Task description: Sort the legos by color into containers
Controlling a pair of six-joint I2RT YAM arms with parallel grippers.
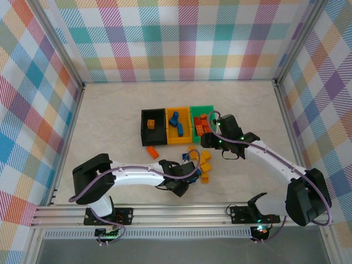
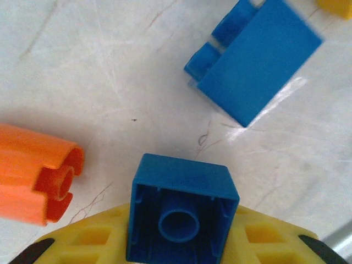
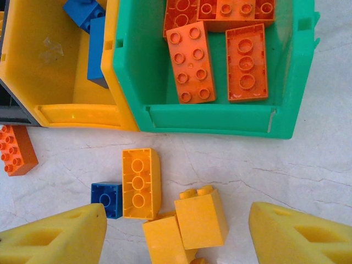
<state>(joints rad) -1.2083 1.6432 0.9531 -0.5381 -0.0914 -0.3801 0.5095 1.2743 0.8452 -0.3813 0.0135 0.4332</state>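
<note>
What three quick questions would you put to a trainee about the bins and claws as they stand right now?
1. True or false: the green bin holds blue bricks.
2. Pick one: the brick between the left claw fingers is A) orange, B) blue, C) yellow.
3. Fill the gap: the right claw is open, and the loose bricks seen between its fingers are ___.

Key: 1 false, it holds orange ones; 2 B; 3 yellow.
</note>
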